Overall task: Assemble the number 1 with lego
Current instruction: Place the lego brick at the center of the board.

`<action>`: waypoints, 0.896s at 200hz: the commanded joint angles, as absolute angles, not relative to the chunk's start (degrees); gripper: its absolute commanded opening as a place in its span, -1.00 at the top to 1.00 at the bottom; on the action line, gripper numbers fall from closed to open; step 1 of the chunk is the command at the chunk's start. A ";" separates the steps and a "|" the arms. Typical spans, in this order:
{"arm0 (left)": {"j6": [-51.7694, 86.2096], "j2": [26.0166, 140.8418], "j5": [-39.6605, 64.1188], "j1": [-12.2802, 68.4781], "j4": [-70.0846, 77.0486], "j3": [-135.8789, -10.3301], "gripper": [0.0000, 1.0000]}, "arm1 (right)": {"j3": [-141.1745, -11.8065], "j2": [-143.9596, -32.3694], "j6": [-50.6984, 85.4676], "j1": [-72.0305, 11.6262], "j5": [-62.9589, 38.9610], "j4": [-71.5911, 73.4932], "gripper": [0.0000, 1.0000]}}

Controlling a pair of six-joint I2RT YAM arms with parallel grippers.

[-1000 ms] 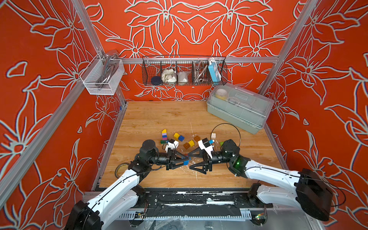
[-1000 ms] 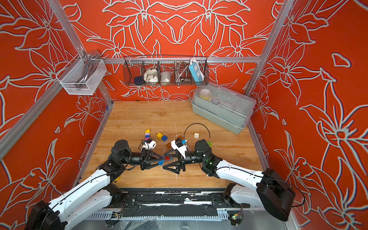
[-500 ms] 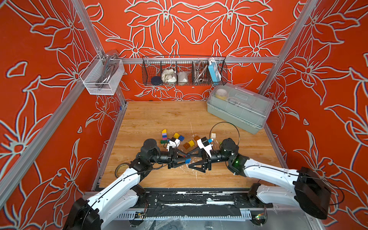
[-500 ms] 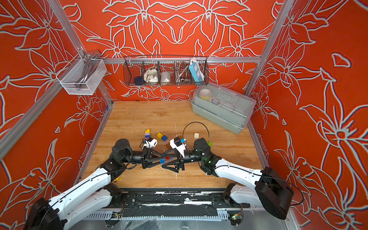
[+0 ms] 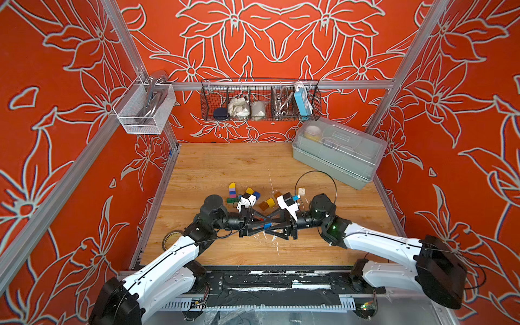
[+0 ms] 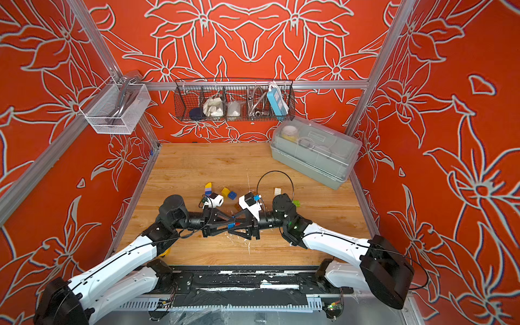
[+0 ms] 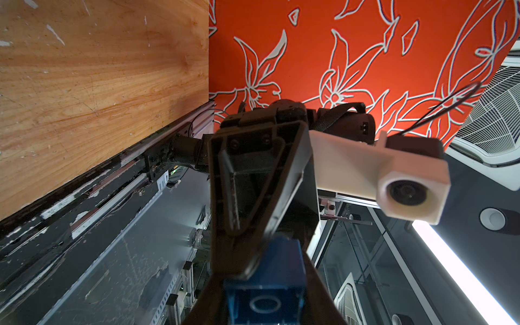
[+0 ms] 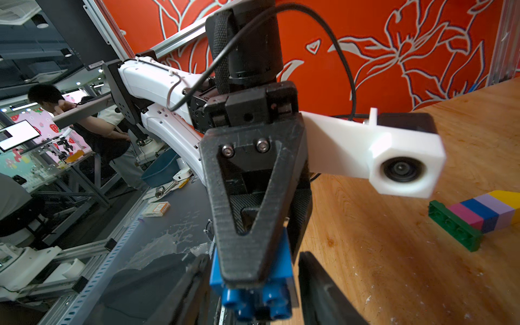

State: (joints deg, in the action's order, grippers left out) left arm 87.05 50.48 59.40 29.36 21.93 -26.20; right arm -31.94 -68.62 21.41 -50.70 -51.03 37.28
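A blue lego brick (image 5: 267, 226) hangs above the table's front middle, and my left gripper (image 5: 265, 226) is shut on it. In the left wrist view the brick's hollow underside (image 7: 264, 298) shows. Its studs (image 8: 247, 302) face the right wrist camera. My right gripper (image 5: 270, 226) meets the left one tip to tip. Its fingers (image 8: 323, 292) straddle the brick with a narrow gap on each side. A lying stack of yellow, lilac, blue and pink lego on a dark green plate (image 5: 232, 192) rests behind the left arm. Loose yellow and blue bricks (image 5: 252, 192) lie beside it.
Brown and yellow bricks (image 5: 267, 204), a white brick (image 5: 301, 191) and a lime brick (image 6: 296, 202) lie behind the grippers. A grey lidded box (image 5: 337, 152) stands back right. A tape roll (image 5: 171, 239) sits front left. A black cable loop (image 5: 315, 180) rises over the right wrist.
My right gripper has barely moved, and its jaws have narrowed around the blue brick. The left gripper has kept hold of the brick, almost still.
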 commanded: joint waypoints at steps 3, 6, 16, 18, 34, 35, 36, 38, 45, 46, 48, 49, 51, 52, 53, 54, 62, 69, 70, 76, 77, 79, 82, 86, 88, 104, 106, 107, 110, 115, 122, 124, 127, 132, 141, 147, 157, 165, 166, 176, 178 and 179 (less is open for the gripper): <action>86.48 50.58 59.41 29.71 22.49 -27.50 0.51 | -33.81 -68.83 21.09 -50.55 -50.38 36.56 0.09; 86.48 50.62 59.41 29.71 22.48 -27.51 0.51 | -33.85 -68.84 21.09 -50.56 -50.39 36.51 0.11; 86.48 50.58 59.36 29.75 22.37 -27.50 0.51 | -34.02 -68.88 21.00 -50.54 -50.27 36.07 0.18; 86.48 50.61 59.34 29.72 22.34 -27.51 0.51 | -34.06 -68.88 20.94 -50.54 -50.27 35.98 0.20; 86.48 50.51 59.24 29.66 22.15 -27.53 0.50 | -34.29 -68.74 20.75 -50.54 -50.20 35.18 0.26; 86.48 50.52 59.24 29.69 22.15 -27.57 0.50 | -34.28 -68.74 20.74 -50.54 -50.20 35.08 0.26; 86.48 50.53 59.24 29.70 22.15 -27.58 0.50 | -34.32 -68.73 20.74 -50.54 -50.19 35.07 0.26; 86.48 50.47 59.24 29.70 22.06 -27.59 0.50 | -34.35 -68.73 20.74 -50.58 -50.19 34.92 0.26; 86.40 50.49 59.18 29.71 21.98 -27.56 0.50 | -34.37 -68.77 20.66 -50.59 -49.94 34.69 0.28; 86.40 50.51 59.17 29.71 21.98 -27.58 0.50 | -34.37 -68.70 20.66 -50.56 -49.98 34.61 0.28; 86.40 50.53 59.15 29.71 22.00 -27.57 0.49 | -34.39 -68.64 20.61 -50.54 -49.91 34.49 0.29; 86.35 50.53 59.15 29.71 21.94 -27.58 0.49 | -34.38 -68.64 20.63 -50.54 -49.87 34.43 0.30; 86.32 50.54 59.15 29.71 21.90 -27.55 0.49 | -34.32 -68.64 20.58 -50.54 -49.84 34.43 0.30; 86.31 50.54 59.15 29.71 21.89 -27.53 0.49 | -34.34 -68.64 20.57 -50.54 -49.84 34.40 0.31; 86.27 50.54 59.15 29.71 21.84 -27.56 0.49 | -34.35 -68.64 20.57 -50.54 -49.84 34.34 0.32; 86.24 50.49 59.19 29.71 21.82 -27.58 0.49 | -34.36 -68.64 20.57 -50.54 -49.84 34.31 0.33; 86.14 50.54 59.07 29.71 21.64 -27.51 0.48 | -34.37 -68.65 20.57 -50.55 -49.70 34.19 0.36; 85.98 50.53 58.99 29.71 21.37 -27.51 0.47 | -34.52 -68.56 20.52 -50.55 -49.49 33.86 0.39; 85.97 50.49 58.98 29.71 21.32 -27.51 0.47 | -34.49 -68.56 20.50 -50.50 -49.49 33.76 0.40; 85.78 50.47 58.94 29.70 21.12 -27.43 0.45 | -34.72 -68.56 20.39 -50.54 -49.48 33.37 0.44; 85.74 50.46 58.91 29.71 21.02 -27.47 0.45 | -34.72 -68.56 20.35 -50.58 -49.44 33.30 0.45; 85.66 50.43 58.94 29.71 20.90 -27.50 0.45 | -34.83 -68.56 20.31 -50.57 -49.47 33.17 0.45; 85.50 50.40 58.83 29.73 20.71 -27.53 0.44 | -34.87 -68.55 20.23 -50.55 -49.34 32.88 0.46; 85.31 50.37 58.80 29.71 20.33 -27.59 0.38 | -34.96 -68.57 20.29 -50.54 -49.25 32.67 0.46; 85.22 50.36 58.80 29.71 20.27 -27.53 0.36 | -34.97 -68.56 20.34 -50.54 -49.23 32.58 0.47; 84.46 50.01 58.62 29.71 19.25 -27.68 0.07 | -35.26 -68.55 20.21 -50.45 -48.93 31.83 0.50; 84.29 49.97 58.58 29.71 18.94 -27.73 0.01 | -35.29 -68.55 20.17 -50.52 -48.84 31.69 0.51; 84.20 49.94 58.56 29.71 18.83 -27.75 -0.02 | -35.31 -68.55 20.15 -50.53 -48.81 31.66 0.51; 83.96 49.85 58.46 29.71 18.36 -27.89 -0.12 | -35.35 -68.62 20.02 -50.46 -48.79 31.42 0.52; 83.37 49.71 58.46 29.71 17.29 -28.14 -0.31 | -35.48 -68.47 19.91 -50.48 -48.54 30.75 0.53; 82.49 49.53 58.25 29.71 15.79 -28.51 -0.59 | -35.74 -68.39 19.53 -50.41 -48.30 29.42 0.56; 82.23 49.50 58.13 29.71 15.35 -28.66 -0.71 | -35.83 -68.38 19.34 -50.44 -48.15 29.11 0.57; 81.97 49.33 58.03 29.64 14.65 -28.92 -0.89 | -36.00 -68.30 19.17 -50.37 -48.00 28.30 0.58; 81.24 49.16 57.61 29.55 13.23 -29.25 -0.97 | -36.26 -68.24 18.87 -50.36 -47.88 27.12 0.60; 79.89 48.66 56.70 29.15 10.11 -30.02 -0.97 | -36.75 -67.91 18.28 -50.21 -47.50 24.73 0.62; 79.09 48.32 56.11 28.73 8.42 -30.45 -0.97 | -37.10 -67.62 17.90 -50.10 -47.02 22.87 0.65; 77.94 47.72 55.14 27.27 5.43 -31.11 -0.97 | -37.89 -66.99 16.86 -50.02 -45.46 18.19 0.77; 76.12 47.11 54.12 25.57 0.87 -31.86 -0.97 | -38.63 -66.30 16.07 -49.86 -43.41 13.40 0.95; 75.85 47.02 53.95 25.35 0.17 -32.01 -0.97 | -38.65 -66.20 16.08 -49.85 -43.11 12.90 0.98; 72.24 46.06 51.86 22.79 -7.58 -33.36 -0.97 | -39.10 -64.88 16.97 -49.46 -39.06 8.88 1.00; 71.37 45.88 51.26 22.24 -9.45 -33.72 -0.97 | -39.24 -64.54 17.25 -49.39 -38.26 8.20 1.00; 70.93 45.79 50.94 21.98 -10.40 -33.87 -0.97 | -39.31 -64.35 17.41 -49.39 -37.90 7.83 1.00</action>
